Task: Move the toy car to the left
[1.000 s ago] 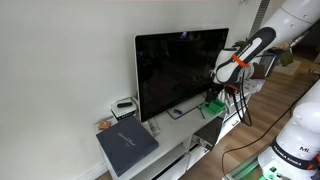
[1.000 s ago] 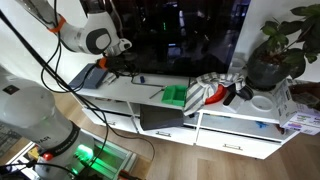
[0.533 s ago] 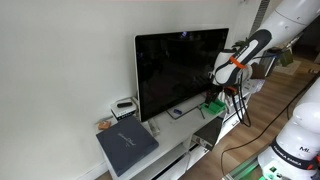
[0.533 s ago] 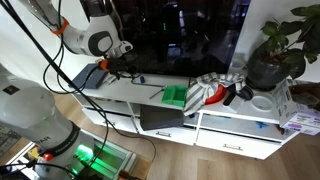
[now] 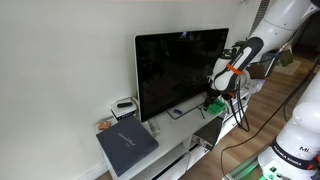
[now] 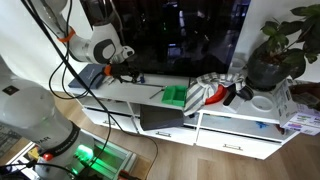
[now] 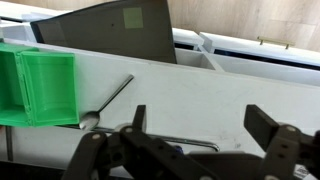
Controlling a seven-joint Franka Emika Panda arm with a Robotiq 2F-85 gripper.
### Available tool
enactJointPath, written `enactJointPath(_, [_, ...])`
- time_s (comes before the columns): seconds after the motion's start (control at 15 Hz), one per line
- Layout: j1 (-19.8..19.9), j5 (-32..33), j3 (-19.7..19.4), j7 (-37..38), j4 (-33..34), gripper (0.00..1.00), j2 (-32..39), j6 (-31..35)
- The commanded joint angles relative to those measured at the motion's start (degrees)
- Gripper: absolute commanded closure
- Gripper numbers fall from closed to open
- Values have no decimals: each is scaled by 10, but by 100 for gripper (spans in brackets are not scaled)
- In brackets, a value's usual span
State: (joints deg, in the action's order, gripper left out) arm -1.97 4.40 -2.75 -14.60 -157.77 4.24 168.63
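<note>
A white Franka arm (image 6: pixel 95 42) reaches over a long white cabinet (image 6: pixel 118 89) that carries a large black TV (image 5: pixel 180 68). In both exterior views the gripper (image 6: pixel 130 66) hangs over the cabinet top in front of the screen, well clear of the surface; it touches nothing. The wrist view shows the gripper (image 7: pixel 200 128) spread wide, its two dark fingers (image 7: pixel 137 120) well apart, with bare white cabinet top between them and nothing held. The toy car (image 6: pixel 139 79), a tiny dark bluish shape, sits on the cabinet top just beside and below the gripper in an exterior view. In the wrist view a small bluish speck shows low between the fingers, mostly hidden by the gripper body, too little to be sure of. A bright green box (image 7: pixel 40 88) stands on the cabinet top to one side of the gripper, and a metal spoon (image 7: pixel 116 93) lies slanted on the white surface beside it. A flat dark grey slab (image 5: pixel 127 146) rests at the cabinet end away from the arm in an exterior view. A dark panel (image 6: pixel 160 120) juts out below the green box. Farther along lie a striped cloth (image 6: pixel 210 88) and a potted plant (image 6: pixel 275 45).
</note>
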Motion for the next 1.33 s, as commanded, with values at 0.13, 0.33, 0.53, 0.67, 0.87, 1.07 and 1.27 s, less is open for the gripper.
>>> enactJointPath(0.13, [16,26,7,21,42,0,130,135])
enactJointPath(0.33, [42,28,37,14,76,0,183,180])
enactJointPath(0.53, [77,52,71,-3,116,0,232,205])
enactJointPath(0.67, [109,78,97,-12,146,0,266,225])
enactJointPath(0.87, [127,109,106,-18,191,0,309,239])
enactJointPath(1.07, [140,125,116,-18,229,0,342,220])
enactJointPath(1.27, [122,114,104,-6,218,0,333,225])
